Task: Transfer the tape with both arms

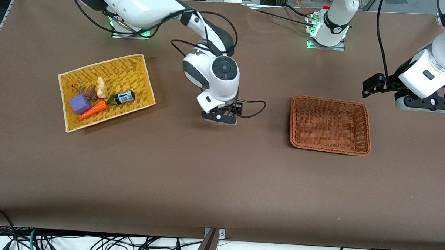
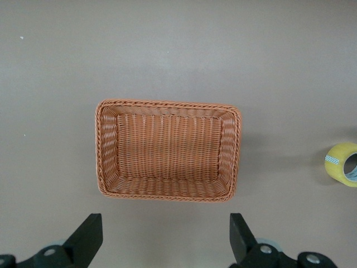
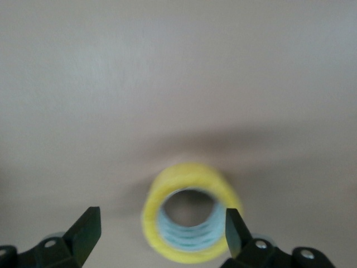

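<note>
The tape, a yellowish roll with a wide hole, lies on the brown table below the spread fingers of my right gripper, not gripped. In the front view my right gripper hangs low over the middle of the table and hides the tape. The tape also shows at the edge of the left wrist view. My left gripper waits high at the left arm's end of the table. It is open and empty, looking down on the orange basket.
The empty orange wicker basket sits between the tape and the left arm's end. A yellow basket at the right arm's end holds a carrot, a purple block, a small dark bottle and other small items.
</note>
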Action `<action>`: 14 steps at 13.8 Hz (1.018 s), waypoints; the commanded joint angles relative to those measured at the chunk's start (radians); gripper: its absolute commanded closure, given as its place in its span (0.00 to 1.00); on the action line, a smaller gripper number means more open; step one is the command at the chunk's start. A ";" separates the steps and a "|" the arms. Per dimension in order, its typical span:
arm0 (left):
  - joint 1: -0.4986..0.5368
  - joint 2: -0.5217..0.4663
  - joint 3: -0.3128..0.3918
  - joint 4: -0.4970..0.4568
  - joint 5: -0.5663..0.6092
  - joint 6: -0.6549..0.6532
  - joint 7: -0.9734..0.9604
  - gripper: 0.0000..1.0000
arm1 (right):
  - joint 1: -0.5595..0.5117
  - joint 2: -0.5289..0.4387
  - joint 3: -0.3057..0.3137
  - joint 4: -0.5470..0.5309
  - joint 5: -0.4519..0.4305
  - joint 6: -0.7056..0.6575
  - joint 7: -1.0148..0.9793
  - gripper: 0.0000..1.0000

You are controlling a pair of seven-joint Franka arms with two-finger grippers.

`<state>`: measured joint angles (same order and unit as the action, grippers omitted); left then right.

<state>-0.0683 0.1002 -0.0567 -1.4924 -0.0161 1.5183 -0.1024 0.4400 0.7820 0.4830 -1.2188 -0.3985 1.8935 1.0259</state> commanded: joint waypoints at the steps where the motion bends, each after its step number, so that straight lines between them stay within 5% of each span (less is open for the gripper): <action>1: -0.002 0.010 -0.012 0.024 0.025 -0.024 -0.003 0.00 | -0.171 -0.159 0.006 -0.028 0.054 -0.102 -0.249 0.00; 4: -0.005 0.028 -0.014 0.017 -0.019 -0.065 0.010 0.00 | -0.398 -0.253 0.002 -0.027 0.167 -0.201 -0.575 0.00; 7: -0.062 0.113 -0.051 0.027 -0.024 -0.083 -0.003 0.00 | -0.555 -0.299 0.000 -0.018 0.171 -0.298 -0.647 0.00; 10: -0.171 0.185 -0.054 0.017 -0.070 -0.011 -0.185 0.00 | -0.638 -0.343 -0.012 -0.019 0.176 -0.336 -0.702 0.00; 14: -0.306 0.295 -0.054 0.014 -0.081 0.135 -0.306 0.00 | -0.639 -0.470 -0.144 -0.076 0.211 -0.329 -0.744 0.00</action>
<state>-0.3391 0.3499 -0.1210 -1.4965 -0.0791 1.6034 -0.3828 -0.1922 0.4166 0.3777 -1.2115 -0.2245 1.5656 0.3020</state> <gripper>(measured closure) 0.000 0.000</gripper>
